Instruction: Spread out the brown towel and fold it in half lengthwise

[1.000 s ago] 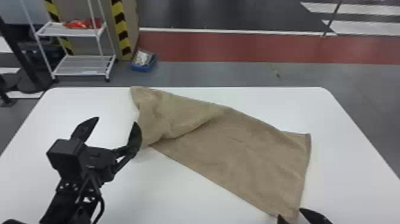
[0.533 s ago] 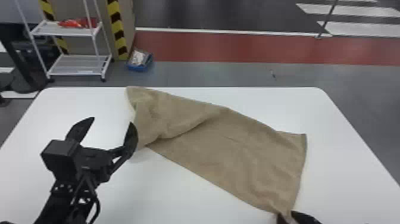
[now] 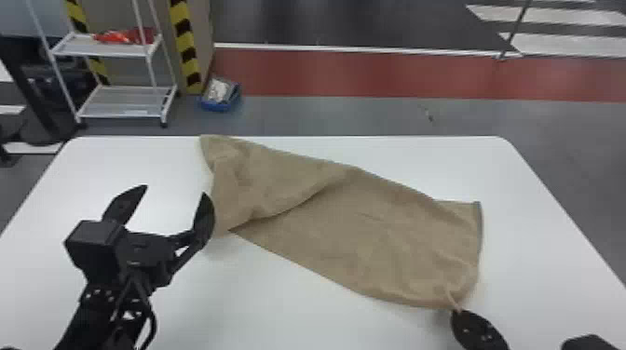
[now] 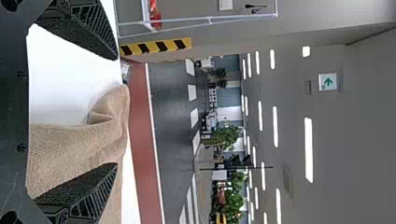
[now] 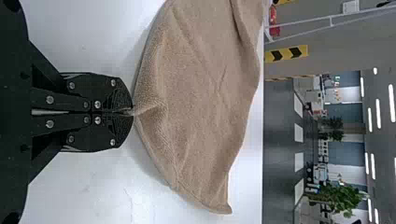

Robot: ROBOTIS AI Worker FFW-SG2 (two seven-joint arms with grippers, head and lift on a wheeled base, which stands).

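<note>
Pinching the brown cloth towel (image 3: 396, 232) in black right gripper (image 5: 130, 112), with black left gripper (image 3: 174, 190) spread open near bunched end (image 3: 251, 181); likely light, floppy: grab a corner!

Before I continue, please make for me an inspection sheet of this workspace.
Surface: white table, towel lying across it.
Job's things: brown towel, partly spread, rumpled at its left end, not folded in half.
Clutter: blue bin on the floor beyond the table.
Grippers: left gripper open near the rumpled end; right gripper shut on the towel's near edge.
Cables: black cable along the left arm.
Surroundings: white rack, yellow-black striped post.
</note>
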